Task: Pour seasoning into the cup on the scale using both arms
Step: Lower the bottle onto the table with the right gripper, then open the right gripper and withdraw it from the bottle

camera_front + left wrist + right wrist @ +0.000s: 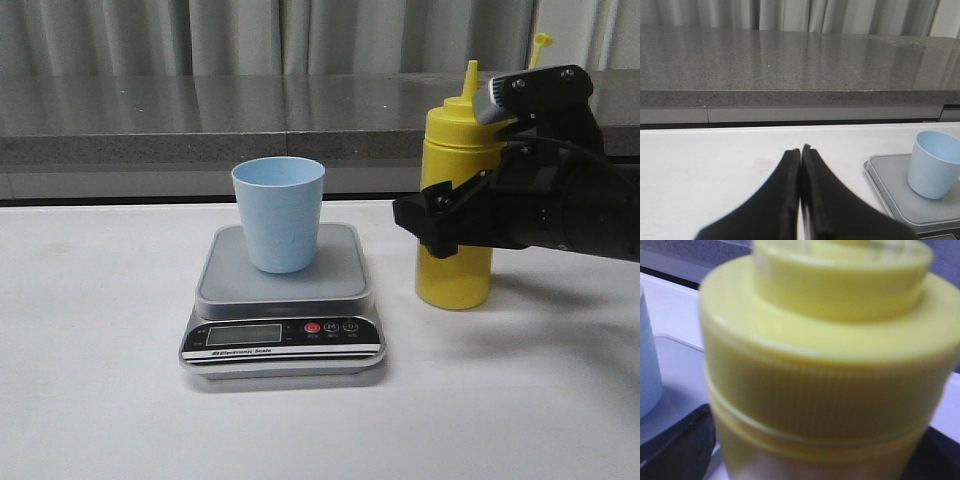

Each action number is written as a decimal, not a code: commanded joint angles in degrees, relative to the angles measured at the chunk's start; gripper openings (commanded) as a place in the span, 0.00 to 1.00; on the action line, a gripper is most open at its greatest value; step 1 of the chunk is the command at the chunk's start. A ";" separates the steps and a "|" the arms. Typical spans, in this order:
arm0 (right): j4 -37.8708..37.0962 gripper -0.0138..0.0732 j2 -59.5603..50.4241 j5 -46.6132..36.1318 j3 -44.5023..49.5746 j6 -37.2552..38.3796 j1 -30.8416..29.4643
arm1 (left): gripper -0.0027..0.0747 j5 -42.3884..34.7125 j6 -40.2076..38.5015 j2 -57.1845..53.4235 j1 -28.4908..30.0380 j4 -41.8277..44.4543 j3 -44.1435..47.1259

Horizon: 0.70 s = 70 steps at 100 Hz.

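Grasp step: right pincer [455, 215] around upright bottle [455, 215] at 3 o'clock of cup [279, 214] on scale [283, 300]; clamped or not, cannot tell. Left pincer [801, 152] clenched, empty. Next: lift, tilt nozzle over cup.

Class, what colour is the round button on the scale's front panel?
Red button, clearest in the front view.

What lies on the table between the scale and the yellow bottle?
Nothing: the front view shows bare white table between the scale and the bottle.
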 commanded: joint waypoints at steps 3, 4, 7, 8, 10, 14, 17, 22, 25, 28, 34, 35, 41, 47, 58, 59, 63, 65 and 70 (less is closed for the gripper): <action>-0.24 0.93 -2.22 -4.85 0.24 -0.41 -0.36 | 0.01 -4.16 -0.11 0.30 0.03 -0.48 -1.62; -0.24 0.93 -2.22 -4.90 0.33 -0.41 -0.36 | 0.01 -4.16 -0.11 0.30 0.03 -0.48 -1.62; -0.12 0.93 -2.22 -5.11 0.80 -0.41 -0.36 | 0.01 -4.16 -0.11 0.30 0.03 -0.48 -1.62; -0.11 0.93 -2.22 -5.18 0.90 -0.41 -0.36 | 0.01 -4.16 -0.11 0.30 0.03 -0.48 -1.62; -0.04 0.93 -2.22 -5.45 1.20 -0.41 -0.36 | 0.01 -4.16 -0.11 0.30 0.03 -0.48 -1.62; 0.14 0.93 -2.22 -6.07 1.83 -0.41 -0.36 | 0.01 -4.16 -0.11 0.30 0.03 -0.48 -1.62; 0.14 0.93 -2.22 -6.41 2.27 -0.41 -0.36 | 0.01 -4.16 -0.11 0.30 0.03 -0.48 -1.62; 0.20 0.93 -2.29 -7.28 3.01 -0.41 -0.36 | 0.01 -4.16 -0.11 0.30 0.03 -0.48 -1.62; 0.36 0.93 -2.42 -7.62 3.46 -0.41 -0.36 | 0.01 -4.16 -0.11 0.30 0.03 -0.48 -1.62; 0.65 0.93 -2.68 -7.89 4.05 -0.41 -0.36 | 0.01 -4.16 -0.11 0.30 0.03 -0.48 -1.62; 1.62 0.93 -3.59 -8.16 5.12 -0.41 -0.36 | 0.01 -4.16 -0.11 0.30 0.03 -0.48 -1.62; 1.90 0.93 -3.70 -8.16 5.37 -0.41 -0.36 | 0.01 -4.16 -0.11 0.30 0.03 -0.48 -1.62; 2.98 0.93 -5.11 -8.16 6.49 -0.41 -0.36 | 0.01 -4.16 -0.11 0.30 0.03 -0.48 -1.62; 4.32 0.93 -6.62 -8.35 7.87 -0.41 -0.36 | 0.01 -4.16 -0.11 0.30 0.03 -0.48 -1.62; 6.10 0.93 -10.34 -8.52 10.37 -0.41 -0.36 | 0.01 -4.16 -0.11 0.30 0.03 -0.48 -1.62; 6.19 0.93 -10.87 -8.52 10.74 -0.41 -0.36 | 0.01 -4.16 -0.11 0.30 0.03 -0.48 -1.62; 6.73 0.93 -12.25 -8.52 11.90 -0.41 -0.36 | 0.01 -4.16 -0.11 0.30 0.03 -0.48 -1.62; 6.97 0.93 -13.16 -8.52 12.28 -0.41 -0.36 | 0.01 -4.16 -0.11 0.30 0.03 -0.48 -1.62; 7.33 0.93 -15.46 -8.52 13.89 -0.41 -0.36 | 0.01 -4.16 -0.11 0.30 0.03 -0.48 -1.62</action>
